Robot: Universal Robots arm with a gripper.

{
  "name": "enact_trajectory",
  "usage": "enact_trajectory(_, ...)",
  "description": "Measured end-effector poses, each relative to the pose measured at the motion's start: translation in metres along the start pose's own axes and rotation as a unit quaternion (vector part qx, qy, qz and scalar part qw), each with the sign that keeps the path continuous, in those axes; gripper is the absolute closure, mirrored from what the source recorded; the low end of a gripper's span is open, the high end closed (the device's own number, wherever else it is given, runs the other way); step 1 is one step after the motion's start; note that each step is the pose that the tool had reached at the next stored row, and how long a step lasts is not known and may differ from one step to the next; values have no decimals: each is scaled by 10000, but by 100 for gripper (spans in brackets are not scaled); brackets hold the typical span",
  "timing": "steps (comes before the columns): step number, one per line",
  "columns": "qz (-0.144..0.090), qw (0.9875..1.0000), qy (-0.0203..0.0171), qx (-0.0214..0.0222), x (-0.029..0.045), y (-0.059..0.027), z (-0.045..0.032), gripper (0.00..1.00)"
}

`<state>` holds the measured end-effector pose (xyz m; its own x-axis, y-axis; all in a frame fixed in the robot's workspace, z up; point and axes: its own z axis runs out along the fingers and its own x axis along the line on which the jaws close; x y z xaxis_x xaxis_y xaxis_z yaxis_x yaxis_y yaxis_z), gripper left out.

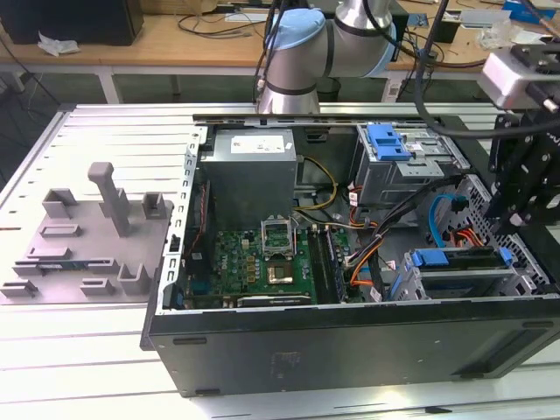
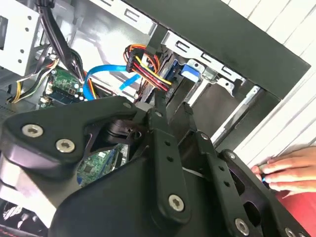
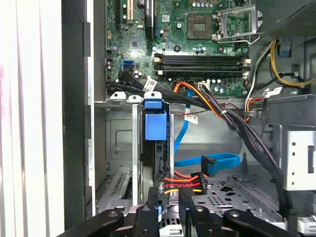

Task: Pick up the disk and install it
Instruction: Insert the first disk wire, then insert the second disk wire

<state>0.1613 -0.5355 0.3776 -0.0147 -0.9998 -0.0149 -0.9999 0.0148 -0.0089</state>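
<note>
In the exterior view we see a grey fixture block [image 1: 83, 236] at its left, the open computer case [image 1: 350, 350], the disk [image 1: 455, 259] seated in its drive cage [image 1: 464, 282] at its right, the gripper [image 1: 528, 214] above it, jaw state we cannot tell, in the second wrist view a hand [image 2: 286, 170] on the table, no writing legible.

Exterior view: I look down from above into the open computer case [image 1: 350, 332], fairly near
First wrist view: close, facing straight into the drive cage [image 3: 133, 148]
Second wrist view: close, oblique
Shared: drive cage
</note>
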Motion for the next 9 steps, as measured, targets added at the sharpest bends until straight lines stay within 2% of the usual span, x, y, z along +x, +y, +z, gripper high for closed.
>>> enact_trajectory(1,0,10000,1,0,-7,0,-59,69)
enact_trajectory(2,0,10000,5,0,-11,0,-73,69)
enact_trajectory(9,0,10000,7,0,-13,0,-74,69)
